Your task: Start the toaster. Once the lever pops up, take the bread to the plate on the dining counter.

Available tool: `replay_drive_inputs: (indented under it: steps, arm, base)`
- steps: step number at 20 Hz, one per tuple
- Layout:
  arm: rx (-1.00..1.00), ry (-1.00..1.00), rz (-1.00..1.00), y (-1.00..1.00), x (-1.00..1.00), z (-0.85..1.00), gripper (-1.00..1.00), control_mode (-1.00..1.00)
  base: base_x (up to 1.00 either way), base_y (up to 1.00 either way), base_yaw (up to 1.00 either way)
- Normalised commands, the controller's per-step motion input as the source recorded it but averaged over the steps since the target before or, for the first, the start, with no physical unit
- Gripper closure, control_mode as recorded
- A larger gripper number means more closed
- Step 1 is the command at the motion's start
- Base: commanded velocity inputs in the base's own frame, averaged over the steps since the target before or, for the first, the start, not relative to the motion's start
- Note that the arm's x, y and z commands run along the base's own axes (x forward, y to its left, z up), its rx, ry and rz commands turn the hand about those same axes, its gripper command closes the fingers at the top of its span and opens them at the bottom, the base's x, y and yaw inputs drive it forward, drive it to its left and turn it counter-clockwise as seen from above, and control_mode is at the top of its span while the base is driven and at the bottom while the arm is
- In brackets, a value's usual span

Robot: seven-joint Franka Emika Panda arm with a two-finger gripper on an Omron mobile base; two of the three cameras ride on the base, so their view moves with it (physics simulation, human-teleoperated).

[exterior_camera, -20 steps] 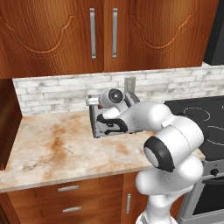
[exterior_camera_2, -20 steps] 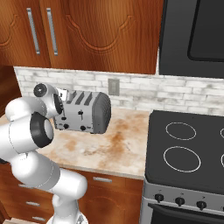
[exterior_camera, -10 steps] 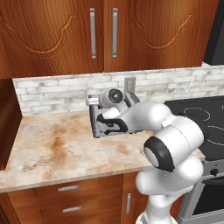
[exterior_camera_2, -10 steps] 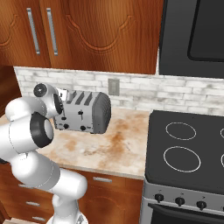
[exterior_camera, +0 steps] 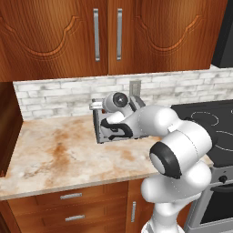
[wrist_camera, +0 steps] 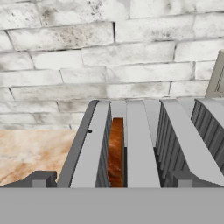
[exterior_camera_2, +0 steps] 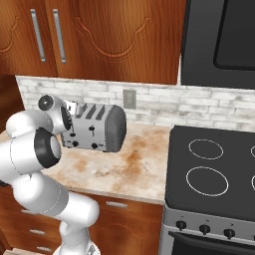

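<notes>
The toaster [exterior_camera_2: 94,128] stands on the marbled stone countertop [exterior_camera: 59,154], close to the white brick backsplash [wrist_camera: 87,57], its slotted top facing up and its face with two black slider levers [exterior_camera_2: 92,130] and small knobs turned toward the room. In the hand view the bread [wrist_camera: 116,151] sits edge-up in the first slot from the left, its brown crust showing between the ribbed grey slot walls (the other slots look empty as far as can be seen). It sits fairly deep, which suggests the slice is either lowered or simply resting low; the pictures do not settle which.

The gripper [wrist_camera: 109,179] hangs just above the toaster's top, over that left-hand end, its two dark fingertips [wrist_camera: 41,178] set wide apart, one outside the toaster's left edge and the other over the middle rib, so that the bread's slot lies between them. Nothing is held. That stance reads as lined up for reaching down at the slice, or waiting over it.

Farther out, a wall outlet [exterior_camera_2: 129,98] sits on the backsplash behind the toaster, reddish wood cabinets [exterior_camera: 109,36] hang above, and a black glass cooktop [exterior_camera_2: 214,169] adjoins the counter on the right. The plate and dining counter lie elsewhere, so the carry is not yet begun.
</notes>
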Motion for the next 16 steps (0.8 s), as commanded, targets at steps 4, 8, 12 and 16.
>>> replay_drive_inputs:
  steps: [4,8,12,16]
  arm:
    - [0.00,0.00,0.00,0.00,0.00,0.00,-1.00,-1.00]
    - [0.00,0.00,0.00,0.00,0.00,0.00,-1.00,-1.00]
    - [0.00,0.00,0.00,0.00,0.00,0.00,-1.00,-1.00]
    - [0.00,0.00,0.00,0.00,0.00,0.00,-1.00,-1.00]
  base:
    - [0.00,0.00,0.00]
    - [0.00,0.00,0.00]
    - [0.00,0.00,0.00]
    - [0.00,0.00,0.00]
